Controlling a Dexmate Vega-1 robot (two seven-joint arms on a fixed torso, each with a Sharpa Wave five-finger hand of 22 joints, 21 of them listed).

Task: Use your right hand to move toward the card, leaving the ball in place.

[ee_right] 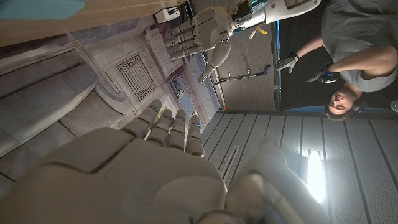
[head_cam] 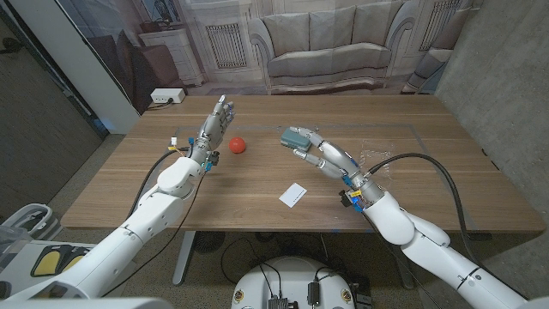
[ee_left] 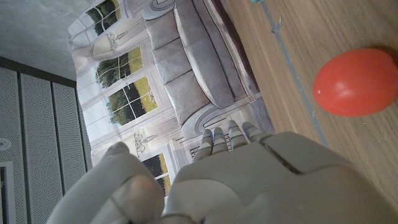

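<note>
Right hand [head_cam: 307, 144] is hovering spread, mid-frame; reach is just starting, needs dropping toward card [head_cam: 292, 195], avoiding ball [head_cam: 237, 145].

The ball [ee_left: 356, 82] runs off the left wrist picture's edge. The card [head_cam: 292, 195] is too small to read any face. A person [ee_right: 348, 56] is cut off at the right wrist picture's edge.

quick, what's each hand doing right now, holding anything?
Left hand: open, holding nothing, beside the ball.
Right hand: open, holding nothing.
</note>
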